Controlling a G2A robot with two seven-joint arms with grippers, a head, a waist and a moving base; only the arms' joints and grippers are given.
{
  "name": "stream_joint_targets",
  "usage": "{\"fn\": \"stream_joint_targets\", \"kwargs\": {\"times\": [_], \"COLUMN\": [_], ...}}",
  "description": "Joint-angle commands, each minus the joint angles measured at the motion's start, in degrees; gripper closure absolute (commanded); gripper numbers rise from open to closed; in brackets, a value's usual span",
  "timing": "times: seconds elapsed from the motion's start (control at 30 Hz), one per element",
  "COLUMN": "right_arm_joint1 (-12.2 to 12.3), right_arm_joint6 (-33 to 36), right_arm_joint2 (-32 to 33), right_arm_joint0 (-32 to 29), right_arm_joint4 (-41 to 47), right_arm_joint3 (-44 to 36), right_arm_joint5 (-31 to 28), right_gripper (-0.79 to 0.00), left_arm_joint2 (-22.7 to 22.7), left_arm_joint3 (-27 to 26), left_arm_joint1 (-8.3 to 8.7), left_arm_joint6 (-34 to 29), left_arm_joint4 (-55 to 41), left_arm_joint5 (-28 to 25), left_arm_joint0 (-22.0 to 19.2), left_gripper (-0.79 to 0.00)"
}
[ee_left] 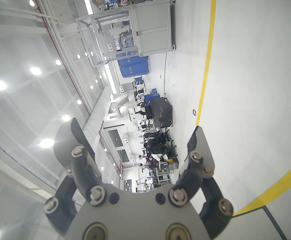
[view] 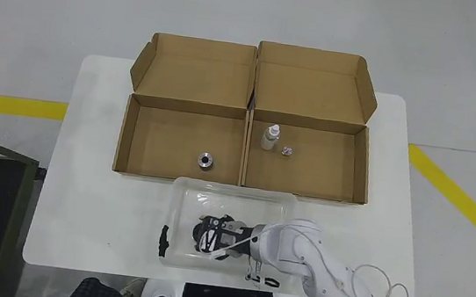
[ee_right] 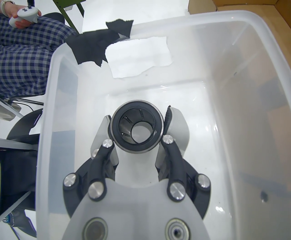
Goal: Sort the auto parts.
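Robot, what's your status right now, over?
Right gripper shut on a bearing, inside the clear bin. Left gripper open, holding nothing. Bin walls around the bearing, way up looks open.

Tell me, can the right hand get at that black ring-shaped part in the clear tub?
Yes, apparently: the right hand sits inside the open-topped tub, its fingers pressing both sides of the part, nothing between them.

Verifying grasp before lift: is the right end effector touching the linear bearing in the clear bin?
Touching. Right wrist view: the right end effector has its fingers pressed against opposite sides of the linear bearing, no gap showing, inside the clear bin.
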Motion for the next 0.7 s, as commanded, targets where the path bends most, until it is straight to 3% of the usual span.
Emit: {"fn": "stream_joint_targets", "kwargs": {"times": [0.0, 0.07, 0.1, 0.67], "right_arm_joint1": [0.02, 0.06, 0.08, 1.30], "right_arm_joint6": [-0.33, -0.71, -0.97, -4.54], "right_arm_joint2": [0.19, 0.50, 0.67, 6.89], "right_arm_joint0": [0.14, 0.25, 0.25, -1.80], "right_arm_joint4": [0.79, 1.67, 2.36, 19.12], "right_arm_joint3": [0.33, 0.64, 0.82, -0.07], "right_arm_joint5": [-0.10, -0.10, -0.12, -2.39], "right_gripper": [-0.117, -0.009, 0.000, 0.000], "left_arm_joint2": [0.00, 0.00, 0.00, 0.00], "left_arm_joint3": [0.00, 0.00, 0.00, 0.00], "left_arm_joint1": [0.00, 0.00, 0.00, 0.00], "left_arm_joint6": [0.00, 0.00, 0.00, 0.00], "left_arm_joint4": [0.00, 0.00, 0.00, 0.00], "left_arm_joint5": [0.00, 0.00, 0.00, 0.00], "left_arm_joint0": [0.00, 0.00, 0.00, 0.00], "left_gripper": [-0.785, -0.785, -0.785, -0.785]}}
